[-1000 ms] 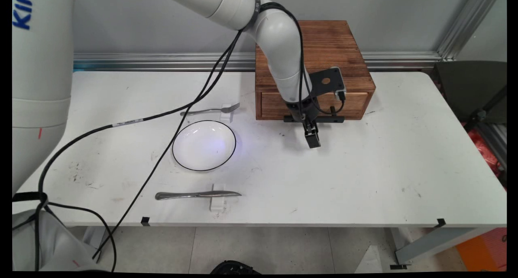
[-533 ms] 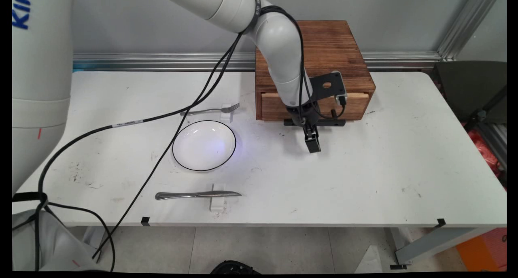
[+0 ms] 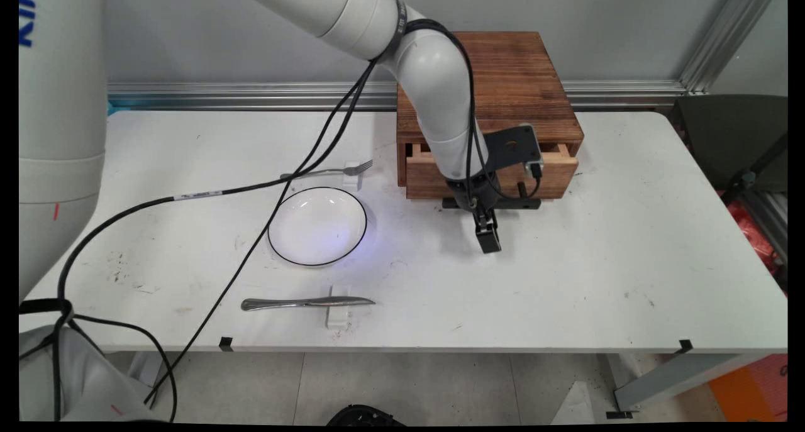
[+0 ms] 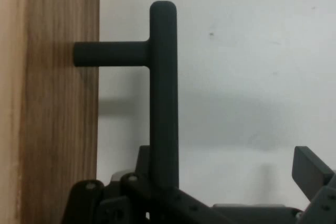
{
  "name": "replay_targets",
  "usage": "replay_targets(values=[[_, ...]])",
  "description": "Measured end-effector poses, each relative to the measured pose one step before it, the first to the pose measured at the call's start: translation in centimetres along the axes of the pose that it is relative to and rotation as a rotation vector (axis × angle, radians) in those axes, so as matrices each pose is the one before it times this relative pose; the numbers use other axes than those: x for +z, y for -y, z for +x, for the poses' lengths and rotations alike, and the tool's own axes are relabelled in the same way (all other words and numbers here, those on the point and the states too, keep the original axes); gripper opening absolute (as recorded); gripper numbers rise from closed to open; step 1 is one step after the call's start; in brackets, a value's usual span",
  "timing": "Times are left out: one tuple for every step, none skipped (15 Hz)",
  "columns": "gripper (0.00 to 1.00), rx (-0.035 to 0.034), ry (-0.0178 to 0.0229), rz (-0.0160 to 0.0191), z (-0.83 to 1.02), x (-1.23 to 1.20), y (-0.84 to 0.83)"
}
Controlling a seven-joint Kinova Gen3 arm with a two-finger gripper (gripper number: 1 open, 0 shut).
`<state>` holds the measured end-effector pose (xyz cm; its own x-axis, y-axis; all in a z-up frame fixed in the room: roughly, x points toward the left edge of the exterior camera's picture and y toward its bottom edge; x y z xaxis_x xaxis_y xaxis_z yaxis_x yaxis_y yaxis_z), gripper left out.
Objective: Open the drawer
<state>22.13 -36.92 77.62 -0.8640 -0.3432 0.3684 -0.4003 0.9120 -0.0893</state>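
White table point(image 3: 597, 256): wooden drawer box point(image 3: 509, 80) at back; black-rimmed plate point(image 3: 317, 226), fork point(image 3: 327, 170) and knife point(image 3: 307, 303) seen left.

Box point(image 3: 503, 86) at back-centre of counter point(image 3: 629, 243), w/ drawer point(image 3: 434, 177) partly out toward front; gripper point(image 3: 487, 231) at handle point(image 4: 163, 93) just before drawer. Plate point(image 3: 317, 226) left of box. Fork point(image 3: 327, 170) behind plate, knife point(image 3: 307, 303) before it.
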Motion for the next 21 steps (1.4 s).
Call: replay_targets(values=[[1.00, -0.00052, -0.00123, -0.00447, 0.057, -0.034, -0.478], [1.00, -0.00077, -0.00114, -0.00360, 0.049, -0.034, -0.408], [1.00, -0.00034, -0.00123, -0.00360, 0.047, -0.052, -0.495], [1.00, -0.00026, -0.00134, -0.00226, 0.040, -0.048, -0.407], [1.00, -0.00026, -0.00150, -0.00159, 0.033, -0.062, -0.474], [1.00, -0.00030, -0.00101, -0.00008, 0.020, -0.059, -0.470], [1.00, -0.00052, -0.00057, 0.00011, 0.012, -0.044, -0.400], [1.00, -0.00046, -0.00037, 0.00051, 0.000, -0.045, -0.472], [1.00, -0.00021, -0.00068, 0.00080, 0.003, -0.043, -0.502], [1.00, 0.00046, -0.00086, 0.00028, 0.004, -0.041, -0.510], [1.00, 0.00084, -0.00113, -0.00020, 0.022, -0.035, -0.376], [1.00, 0.00062, -0.00055, -0.00064, 0.017, -0.030, -0.320], [1.00, 0.00062, -0.00075, -0.00070, 0.018, -0.036, -0.314], [1.00, 0.00113, -0.00095, -0.00101, 0.022, -0.058, -0.468], [1.00, 0.00101, -0.00100, -0.00111, 0.024, -0.068, -0.467], [1.00, 0.00130, -0.00056, -0.00090, 0.017, -0.052, -0.312], [1.00, 0.00218, -0.00156, -0.00150, 0.033, -0.116, -0.610], [1.00, 0.00183, -0.00069, -0.00174, 0.023, -0.091, -0.485], [1.00, 0.00159, -0.00058, -0.00187, 0.007, -0.115, -0.545], [1.00, 0.00160, 0.00023, -0.00174, -0.003, -0.092, -0.473], [1.00, 0.00075, 0.00040, -0.00105, 0.002, -0.054, -0.327]])
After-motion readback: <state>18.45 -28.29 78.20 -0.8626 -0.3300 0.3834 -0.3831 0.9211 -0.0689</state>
